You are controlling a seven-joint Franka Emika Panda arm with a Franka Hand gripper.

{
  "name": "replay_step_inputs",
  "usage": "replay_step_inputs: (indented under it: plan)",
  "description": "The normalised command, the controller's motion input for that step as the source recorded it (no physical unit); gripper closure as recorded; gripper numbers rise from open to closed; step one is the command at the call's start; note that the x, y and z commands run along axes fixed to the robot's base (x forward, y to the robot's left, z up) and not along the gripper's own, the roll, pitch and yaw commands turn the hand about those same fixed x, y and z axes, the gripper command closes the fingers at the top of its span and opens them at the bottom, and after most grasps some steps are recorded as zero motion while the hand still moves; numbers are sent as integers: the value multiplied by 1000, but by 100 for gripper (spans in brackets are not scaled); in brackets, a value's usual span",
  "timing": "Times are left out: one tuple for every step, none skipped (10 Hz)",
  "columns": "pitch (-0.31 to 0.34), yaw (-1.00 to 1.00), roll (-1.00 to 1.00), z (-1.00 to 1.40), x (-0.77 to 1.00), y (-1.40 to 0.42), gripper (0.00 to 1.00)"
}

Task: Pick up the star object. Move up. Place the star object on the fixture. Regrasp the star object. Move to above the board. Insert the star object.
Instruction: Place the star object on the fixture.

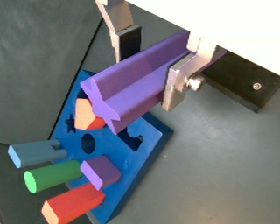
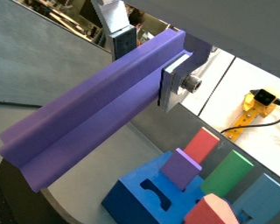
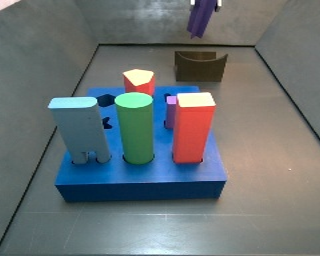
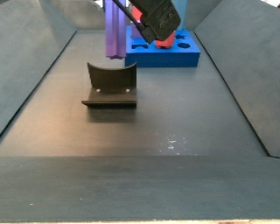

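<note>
The silver-fingered gripper [image 1: 154, 54] pinches the long purple star-profile bar [image 1: 136, 77], hanging upright (well above the dark grey floor [image 4: 130, 131]). Grey walls [image 3: 69, 75] enclose the space, where the dark L-shaped fixture [image 4: 109, 86] stands near the blue peg board [image 3: 143, 178].

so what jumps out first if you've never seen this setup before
The long purple star object, clamped between the gripper's silver fingers, hangs in the air above the floor. Below it sits the blue board, crowded with upright coloured pieces. The dark fixture stands empty on the floor beside the board.

Matt purple plastic star object [image 2: 95, 114] between silver pincer [image 1: 154, 54] plates
</note>
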Motion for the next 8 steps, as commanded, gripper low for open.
replay_step_inputs:
  plan:
    - [58, -133, -125, -1000, 137, 126, 100]
    - [28, -131, -134, -1000, 146, 113, 100]
    - [15, -128, -134, -1000, 149, 106, 100]
    - [-10, -115, -134, -1000, 140, 99, 100]
    - [-26, -105, -127, -1000, 137, 96, 100]
    - [-38, -85, -110, -851, 124, 74, 100]
    - [-43, -70, -97, -699, 105, 53, 100]
    - [-56, -52, -89, -509, 85, 38, 100]
